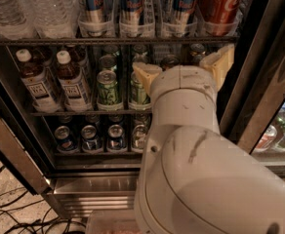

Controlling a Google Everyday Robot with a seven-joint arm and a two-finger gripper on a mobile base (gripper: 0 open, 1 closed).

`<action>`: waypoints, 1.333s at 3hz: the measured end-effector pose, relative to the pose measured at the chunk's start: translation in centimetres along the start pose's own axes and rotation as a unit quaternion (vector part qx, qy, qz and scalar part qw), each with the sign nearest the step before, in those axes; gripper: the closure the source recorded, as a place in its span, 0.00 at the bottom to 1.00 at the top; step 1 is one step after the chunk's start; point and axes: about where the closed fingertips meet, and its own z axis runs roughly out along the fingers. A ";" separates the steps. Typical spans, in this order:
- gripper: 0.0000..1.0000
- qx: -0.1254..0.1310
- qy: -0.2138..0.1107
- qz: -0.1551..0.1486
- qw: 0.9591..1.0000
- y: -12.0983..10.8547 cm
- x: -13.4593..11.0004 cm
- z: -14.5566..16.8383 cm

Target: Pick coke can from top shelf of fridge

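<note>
Your gripper (183,68), spread wide and empty, sits below the coke can (221,1); it's likely stiff but slick, so clamp mid-body.

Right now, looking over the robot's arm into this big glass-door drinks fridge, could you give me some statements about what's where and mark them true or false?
1. The red aluminium coke can stands at the right end of the dark wire top shelf. True.
2. The tan two-finger gripper is clamped on the red can. False: it is open, holds nothing and is below the top shelf.
3. Clear plastic water bottles stand at the left of the top shelf. True.
4. The green cans share the top shelf with the red can. False: they stand on the wire shelf below it.
</note>
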 end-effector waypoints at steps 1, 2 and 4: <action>0.00 0.000 0.000 0.000 1.000 0.0 0.0 0.0; 0.00 -0.007 -0.026 0.026 0.999 0.9 0.1 0.1; 0.00 0.011 -0.098 0.096 0.991 1.4 -0.7 1.5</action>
